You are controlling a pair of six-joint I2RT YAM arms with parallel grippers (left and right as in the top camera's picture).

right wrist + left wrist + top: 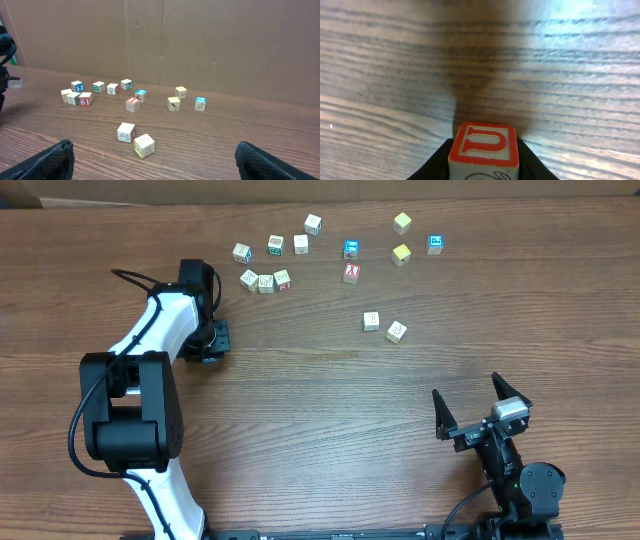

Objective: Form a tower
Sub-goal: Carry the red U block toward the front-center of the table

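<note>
No tower shows in any view. My left gripper [208, 343] is at the table's left and is shut on a pale wooden cube [485, 146] with a red letter U on its face. The black fingers [437, 165] press on both of its sides, above bare wood. In the overhead view the gripper's body hides that cube. My right gripper [467, 388] stands open at the front right with nothing between its fingers. In the right wrist view it [152, 160] faces many loose cubes, the nearest a white [126, 132] one and a yellowish [144, 145] one.
Several loose letter cubes lie scattered along the back of the table: a cluster of three [266, 281] just beyond my left gripper, a blue-faced one [351, 249], a red-faced one [351, 273], and yellow ones [402, 222]. A brown cardboard wall [200, 40] stands behind them.
</note>
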